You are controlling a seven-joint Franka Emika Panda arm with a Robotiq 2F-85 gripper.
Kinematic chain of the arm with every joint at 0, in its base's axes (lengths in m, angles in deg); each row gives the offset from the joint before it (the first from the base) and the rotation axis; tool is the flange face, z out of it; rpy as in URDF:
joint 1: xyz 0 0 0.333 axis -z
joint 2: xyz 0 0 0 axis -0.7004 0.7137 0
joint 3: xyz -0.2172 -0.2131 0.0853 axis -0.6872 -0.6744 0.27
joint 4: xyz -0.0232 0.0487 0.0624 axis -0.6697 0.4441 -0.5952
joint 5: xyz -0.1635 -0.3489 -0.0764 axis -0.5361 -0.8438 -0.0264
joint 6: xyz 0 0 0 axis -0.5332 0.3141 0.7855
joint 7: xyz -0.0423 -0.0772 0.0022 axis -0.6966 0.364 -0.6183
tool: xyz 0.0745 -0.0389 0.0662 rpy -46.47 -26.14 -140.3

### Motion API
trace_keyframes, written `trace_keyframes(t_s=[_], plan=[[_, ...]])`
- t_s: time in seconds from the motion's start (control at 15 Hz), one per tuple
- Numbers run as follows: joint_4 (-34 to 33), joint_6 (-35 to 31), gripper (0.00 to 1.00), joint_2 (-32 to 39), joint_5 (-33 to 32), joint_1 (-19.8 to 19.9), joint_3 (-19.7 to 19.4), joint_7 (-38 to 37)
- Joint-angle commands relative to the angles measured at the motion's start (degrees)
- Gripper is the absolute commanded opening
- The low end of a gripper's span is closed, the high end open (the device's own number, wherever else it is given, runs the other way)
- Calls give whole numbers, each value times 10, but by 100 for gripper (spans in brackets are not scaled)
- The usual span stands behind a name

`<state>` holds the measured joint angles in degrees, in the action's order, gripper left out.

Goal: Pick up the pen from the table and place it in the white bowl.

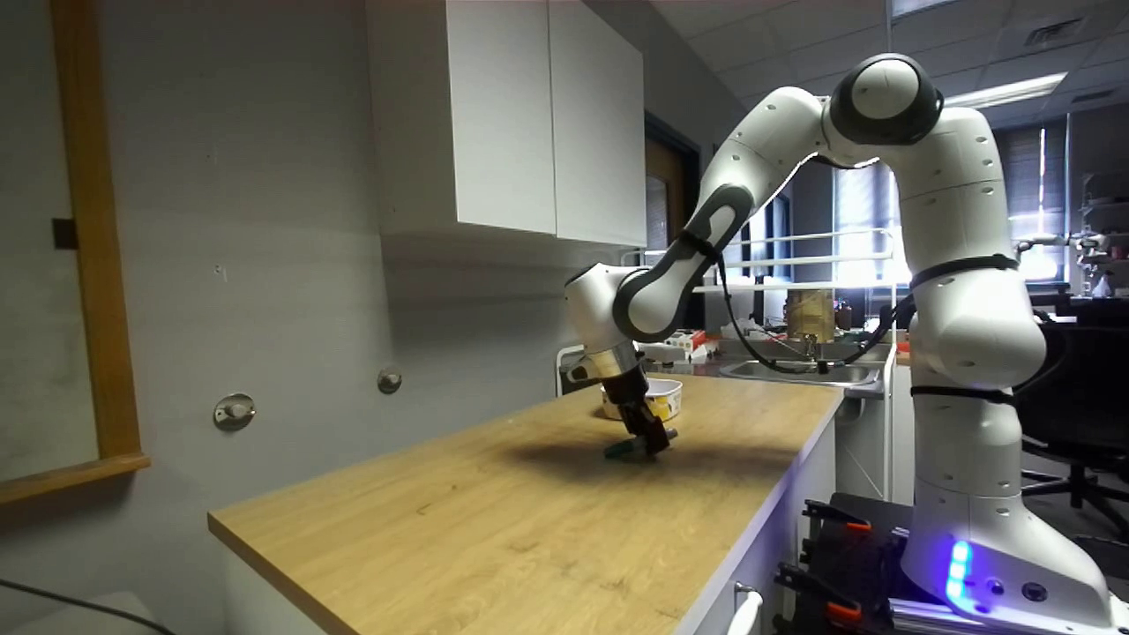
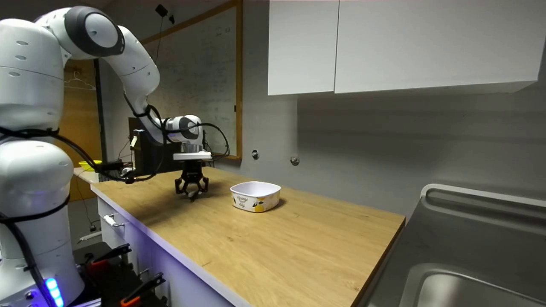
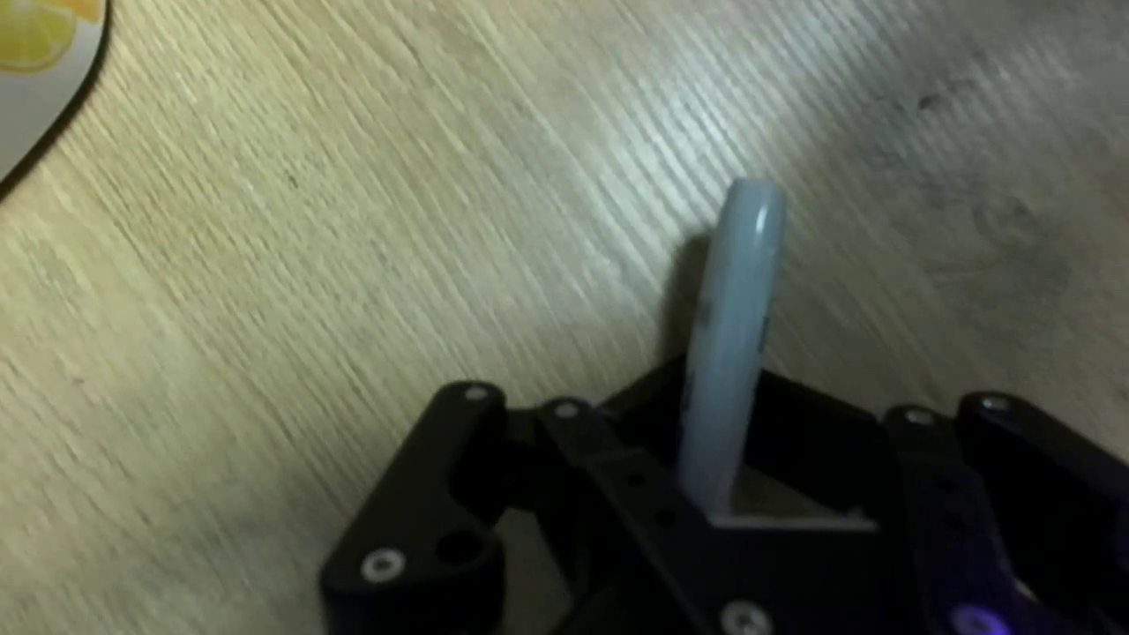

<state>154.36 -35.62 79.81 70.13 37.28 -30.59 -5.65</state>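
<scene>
One pen [image 3: 733,335] sits clenched in my pincer [image 3: 719,410], right of centre in the wrist view, low by the tabletop [image 3: 309,265]; I should lift straight and high before crossing to the white bowl [image 3: 35,97], upper left

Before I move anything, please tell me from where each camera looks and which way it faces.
In an exterior view: apparently near the sink, facing the table and whiteboard; robot arm at picture left, base cut off.
In an exterior view: apparently near the whiteboard end, facing sink and windows; robot arm from base to gripper.
Wrist view: on the wrist, facing down; only the gripper shows, its fingers flanking the pen.
Both exterior views share robot arm, table, white bowl, wall cabinets.
</scene>
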Motion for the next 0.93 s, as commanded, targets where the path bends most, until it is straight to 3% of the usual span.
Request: trace_keyframes(t_s=[0.0,0.53,0.6,0.73,0.87], plan=[[15,0,10,-38,9,-7,11,-1],[25,-3,5,-105,43,-20,13,18],[28,0,31,-111,36,-19,12,12],[35,1,36,-117,24,-19,11,0],[38,4,51,-114,16,-20,13,-8]])
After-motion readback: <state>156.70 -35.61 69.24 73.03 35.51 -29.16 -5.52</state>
